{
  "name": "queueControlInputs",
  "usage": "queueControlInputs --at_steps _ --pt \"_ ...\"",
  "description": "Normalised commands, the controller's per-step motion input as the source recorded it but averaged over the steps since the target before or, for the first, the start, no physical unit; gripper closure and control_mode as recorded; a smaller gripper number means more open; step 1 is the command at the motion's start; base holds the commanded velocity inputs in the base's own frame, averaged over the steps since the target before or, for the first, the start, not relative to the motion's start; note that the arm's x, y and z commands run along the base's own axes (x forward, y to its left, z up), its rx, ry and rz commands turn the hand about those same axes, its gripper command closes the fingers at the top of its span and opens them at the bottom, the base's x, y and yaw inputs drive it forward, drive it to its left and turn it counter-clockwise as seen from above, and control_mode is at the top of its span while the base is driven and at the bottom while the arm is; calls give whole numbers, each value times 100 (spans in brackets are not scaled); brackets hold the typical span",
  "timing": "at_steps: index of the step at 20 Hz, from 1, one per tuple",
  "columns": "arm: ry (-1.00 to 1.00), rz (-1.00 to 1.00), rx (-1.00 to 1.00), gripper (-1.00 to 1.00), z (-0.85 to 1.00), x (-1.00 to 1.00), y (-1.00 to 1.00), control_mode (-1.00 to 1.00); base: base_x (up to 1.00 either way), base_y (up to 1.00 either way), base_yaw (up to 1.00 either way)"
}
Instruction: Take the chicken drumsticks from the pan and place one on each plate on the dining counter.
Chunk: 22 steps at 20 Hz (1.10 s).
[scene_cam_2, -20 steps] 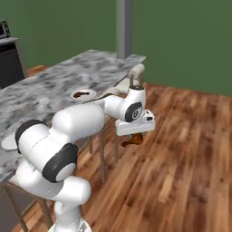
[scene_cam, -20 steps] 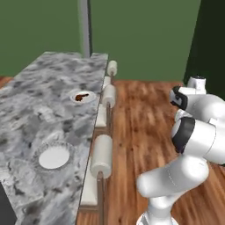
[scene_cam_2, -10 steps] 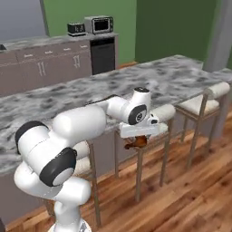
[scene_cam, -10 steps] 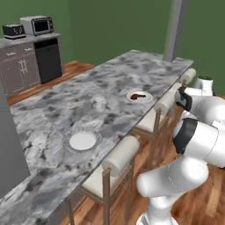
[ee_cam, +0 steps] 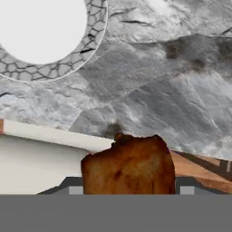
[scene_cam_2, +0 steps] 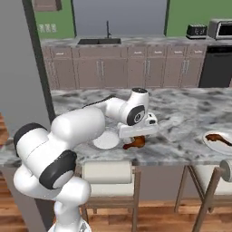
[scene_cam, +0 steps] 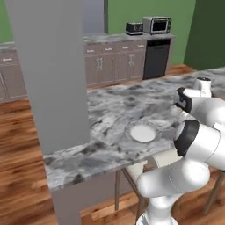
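Around me the light is even and soft, with no glare on the dining counter (scene_cam: 114, 110) and only faint shadows. My base views look slightly coarse (rendered softness), and my hand view shows blocky, blurred stone texture.

The base swings round, so both base views shift: the pillar (scene_cam: 48, 74) now fills the left foreground and the far cabinets (scene_cam_2: 136, 68) face the camera. The gripper (scene_cam_2: 136, 138), with its drumstick (scene_cam_2: 135, 143), now hangs over the counter (scene_cam_2: 181, 136) edge, the empty plate (scene_cam_2: 105, 140) just beside it.
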Motion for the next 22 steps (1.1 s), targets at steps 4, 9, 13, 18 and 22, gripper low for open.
queueControlInputs --at_steps 4,9,13,18,22 --pt "0 0 0 100 0 0 0 100 54 -16 80" --pt "0 0 0 100 0 0 0 100 48 -30 44" --pt "0 0 0 100 0 0 0 100 16 -21 9" --pt "0 0 0 100 0 0 0 100 0 -1 0" --pt "0 0 0 100 0 0 0 100 0 0 0"
